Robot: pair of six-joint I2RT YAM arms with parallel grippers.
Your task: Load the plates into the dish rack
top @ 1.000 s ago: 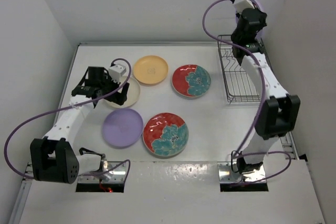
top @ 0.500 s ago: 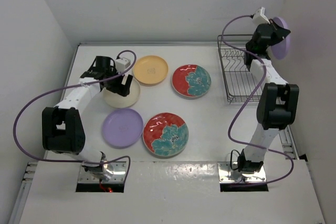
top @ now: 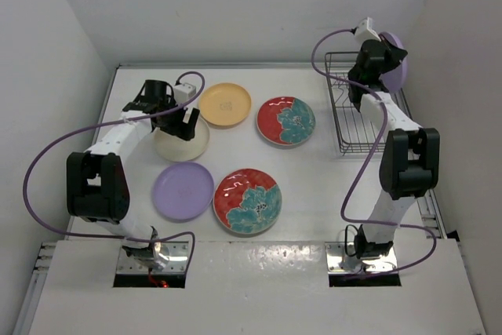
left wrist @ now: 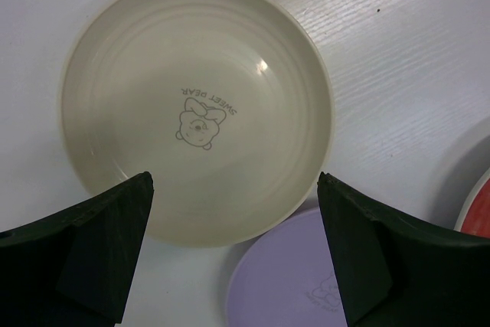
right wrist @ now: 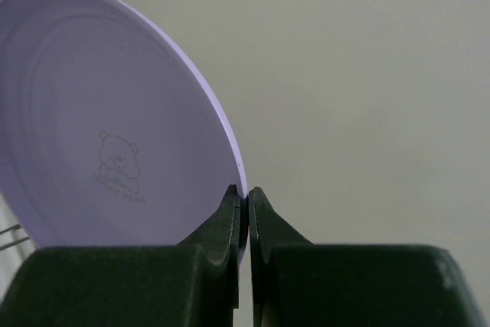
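Note:
My right gripper is shut on the rim of a lilac plate, held on edge above the far end of the dark wire dish rack; the wrist view shows its jaws pinching that plate. My left gripper is open above the cream plate, its fingers well clear of that plate. On the table lie an orange-yellow plate, two red plates with teal flowers and a second lilac plate.
White walls close in the table at the left, back and right. The rack stands against the right wall. The purple cables loop above both arms. The lilac plate lies just beside the cream one in the left wrist view.
My right gripper has swung the lilac plate left and lower, closer over the rack's far end. My left gripper has stayed over the cream plate with little movement.

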